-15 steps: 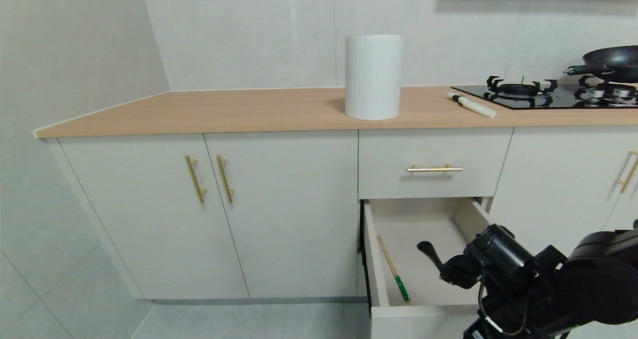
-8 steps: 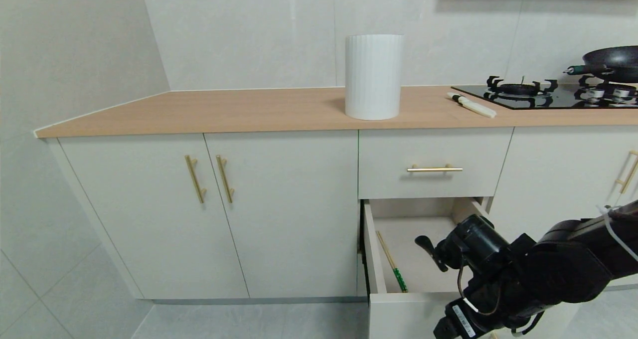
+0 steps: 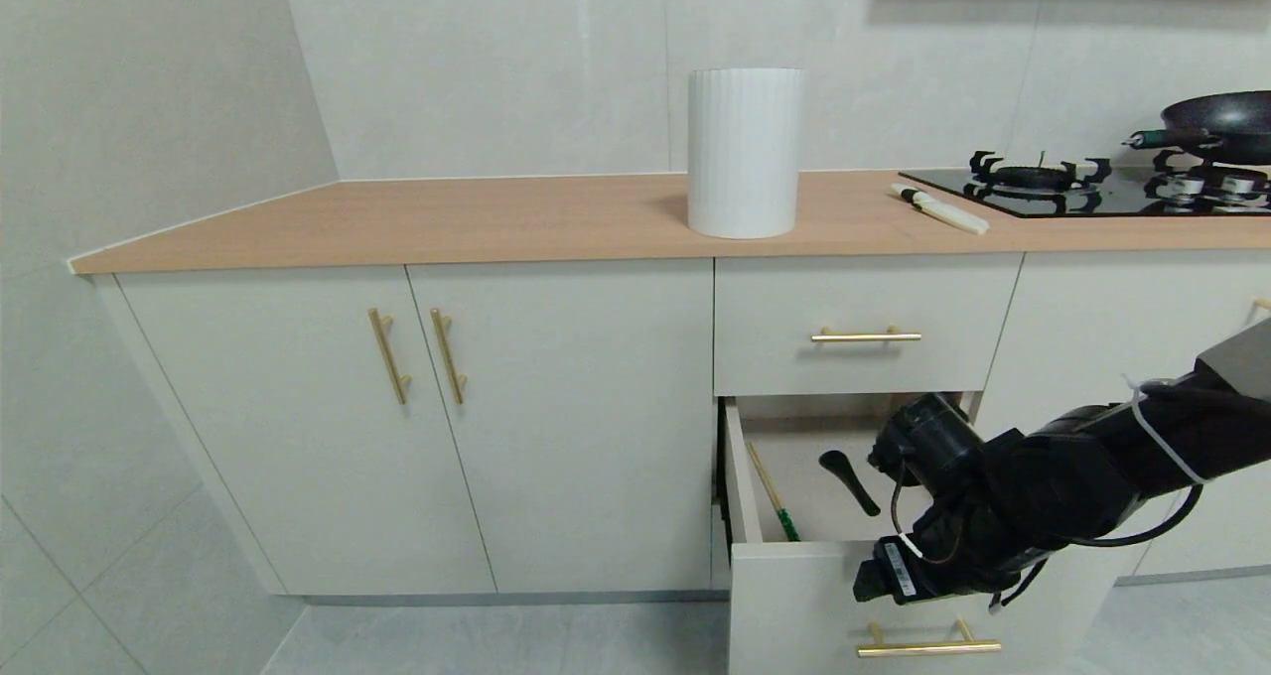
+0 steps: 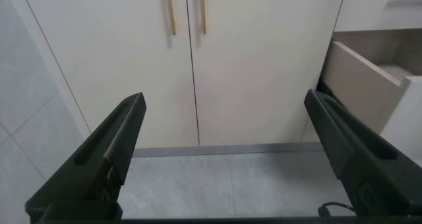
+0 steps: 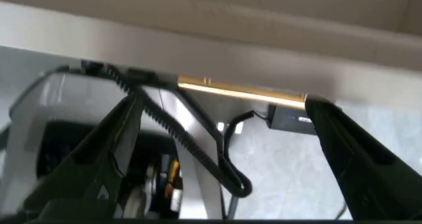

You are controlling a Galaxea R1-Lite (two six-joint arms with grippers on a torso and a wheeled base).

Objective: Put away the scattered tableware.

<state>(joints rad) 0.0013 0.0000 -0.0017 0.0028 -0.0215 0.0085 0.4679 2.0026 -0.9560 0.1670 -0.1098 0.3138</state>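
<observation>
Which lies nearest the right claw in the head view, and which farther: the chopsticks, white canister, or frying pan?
1. Chopsticks, in the open drawer beside the right claw.
2. White canister, up on the countertop.
3. Frying pan, on the stove, far right.

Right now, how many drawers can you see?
2. The upper drawer, under the counter, is shut; the lower drawer just below it stands partly open, chopsticks inside. More may lie outside the picture.

Drawer (image 3: 744, 501) mouth: I find it narrow under the upper drawer front (image 3: 864, 303) | chopsticks (image 3: 772, 491) along left wall | black handle (image 3: 851, 483) obstructs middle | gap between passable.
</observation>
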